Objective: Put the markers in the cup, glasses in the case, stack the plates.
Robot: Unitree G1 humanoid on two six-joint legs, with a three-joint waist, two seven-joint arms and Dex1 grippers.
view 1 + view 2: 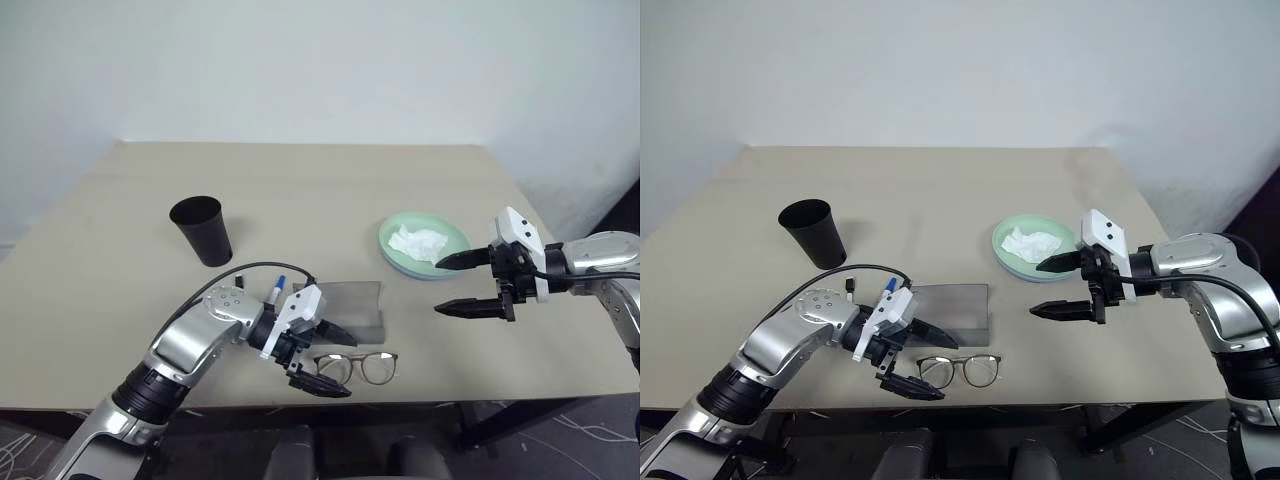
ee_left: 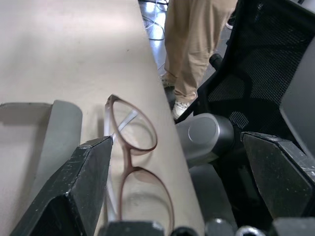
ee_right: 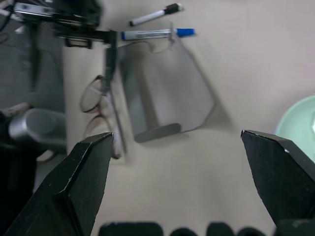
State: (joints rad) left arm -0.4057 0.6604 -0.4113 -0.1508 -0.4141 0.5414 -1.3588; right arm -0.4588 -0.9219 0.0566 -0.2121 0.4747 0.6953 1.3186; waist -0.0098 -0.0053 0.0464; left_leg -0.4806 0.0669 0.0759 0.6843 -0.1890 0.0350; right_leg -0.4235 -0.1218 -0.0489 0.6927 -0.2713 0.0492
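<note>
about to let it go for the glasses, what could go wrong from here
The glasses lie right at the table's near edge, so the open left pincer could nudge them off. Thin frames may slip or bend when gripped.

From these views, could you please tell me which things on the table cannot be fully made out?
- Markers: in the head views the left arm covers all but a blue tip and a black tip.
- Second plate: the mint plate holds a tissue; only the rim of a blue one shows beneath it.
- Glasses: partly behind the left end effector.
</note>
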